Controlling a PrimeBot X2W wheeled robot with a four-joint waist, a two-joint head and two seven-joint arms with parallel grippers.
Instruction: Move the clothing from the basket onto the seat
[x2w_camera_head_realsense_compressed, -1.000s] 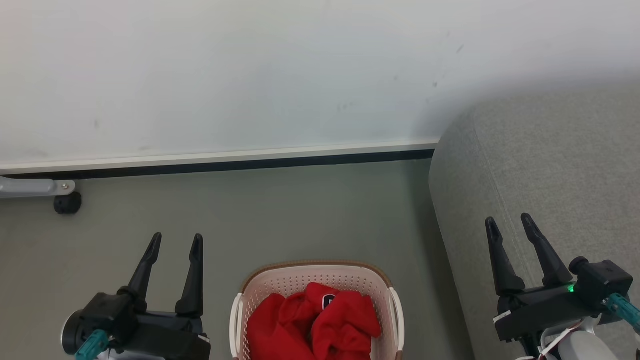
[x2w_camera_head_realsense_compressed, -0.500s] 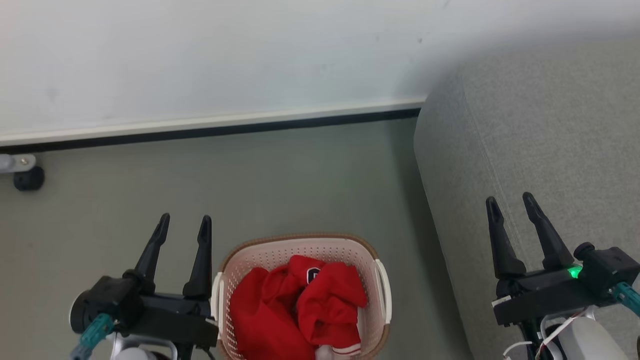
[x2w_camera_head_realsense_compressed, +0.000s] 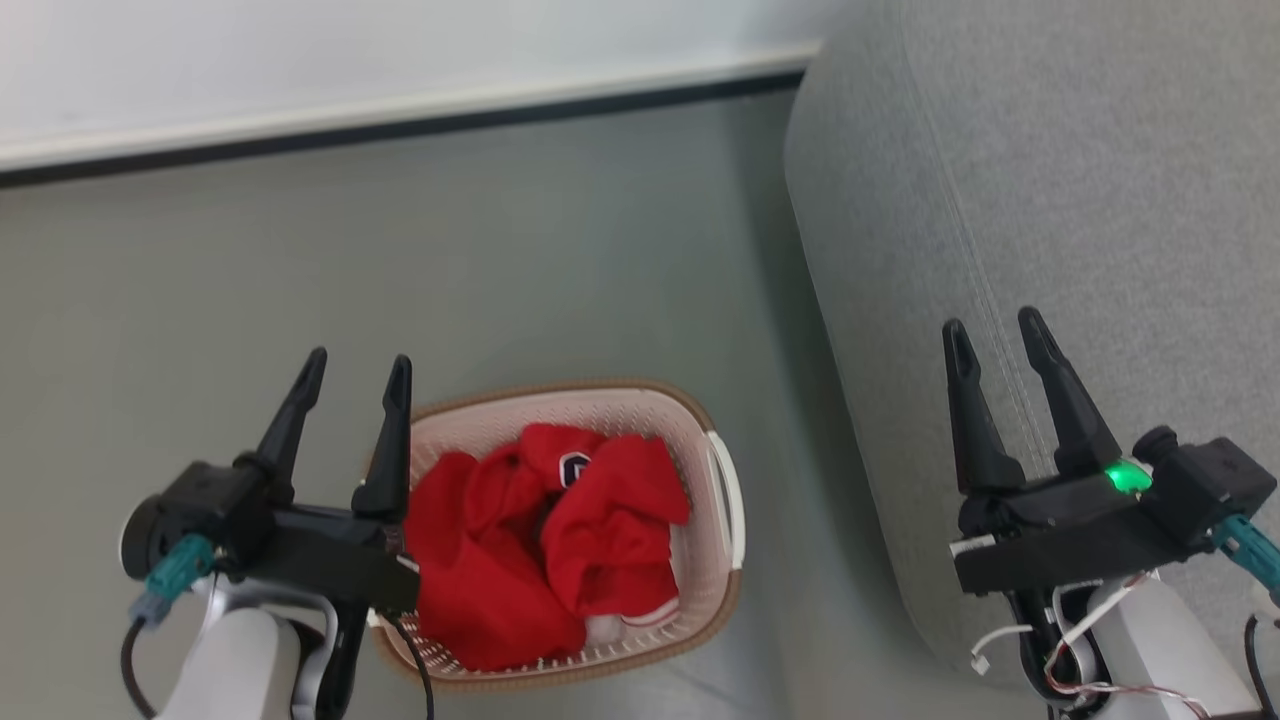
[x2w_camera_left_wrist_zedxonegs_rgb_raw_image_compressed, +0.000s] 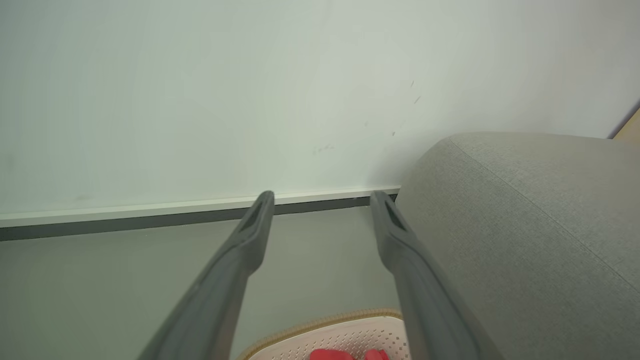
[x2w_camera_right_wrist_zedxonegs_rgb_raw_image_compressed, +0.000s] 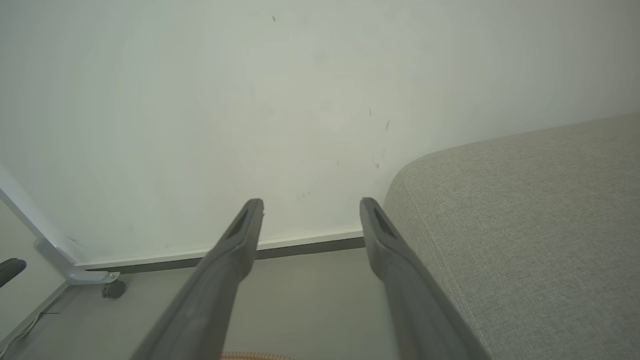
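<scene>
Head view: left claw, right claw gape empty; clothing fills basket, handle facing seat.

Soft even light, perhaps slight blur

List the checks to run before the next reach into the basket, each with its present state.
1. Left gripper open, empty: ok.
2. Right gripper open, empty: ok.
3. Clothing lies in basket, uncovered: ok.
4. Seat stands right of basket: ok.
5. A gripper above the clothing: not ok. The left one is at the basket's left rim, the right one by the seat.
6. Garment count in the heap: cannot tell.
</scene>
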